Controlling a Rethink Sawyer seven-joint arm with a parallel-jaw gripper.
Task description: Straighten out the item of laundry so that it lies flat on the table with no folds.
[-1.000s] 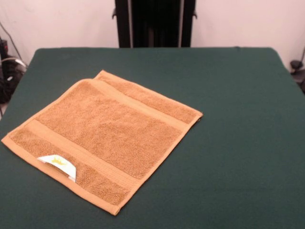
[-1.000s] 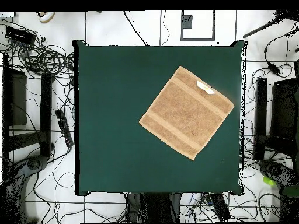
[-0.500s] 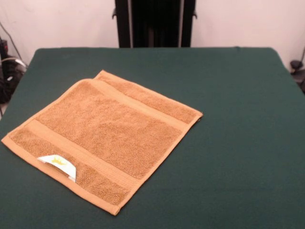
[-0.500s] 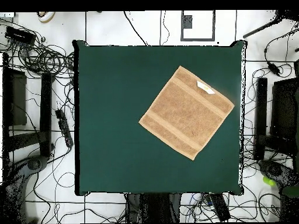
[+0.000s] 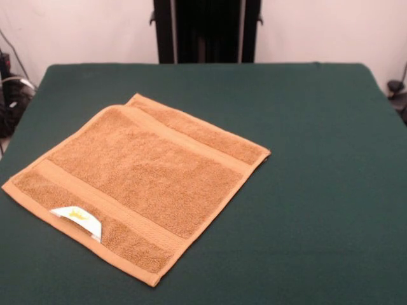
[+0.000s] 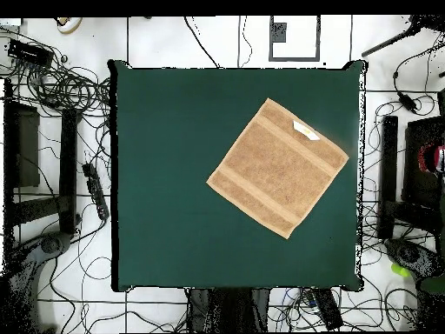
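The item of laundry (image 5: 143, 181) is an orange-tan terry towel spread on the left half of the dark green table (image 5: 318, 159), turned like a diamond. Two flat woven bands cross it, and a white tag (image 5: 77, 218) sticks out at its near left edge. At its far left corner one rounded edge lies over a strip of towel beneath, like a shallow fold. From overhead, the towel (image 6: 278, 168) sits right of the table's (image 6: 174, 174) centre with the tag (image 6: 305, 130) at its upper right edge. Neither view shows the gripper.
A black upright stand (image 5: 206, 30) rises behind the table's far edge. Cables (image 6: 61, 87) and dark equipment lie on the floor around the table. A small red shape (image 6: 426, 158) shows beside the table at the overhead view's right edge.
The towel has not moved. A small red shape has appeared at the right edge of the overhead view.
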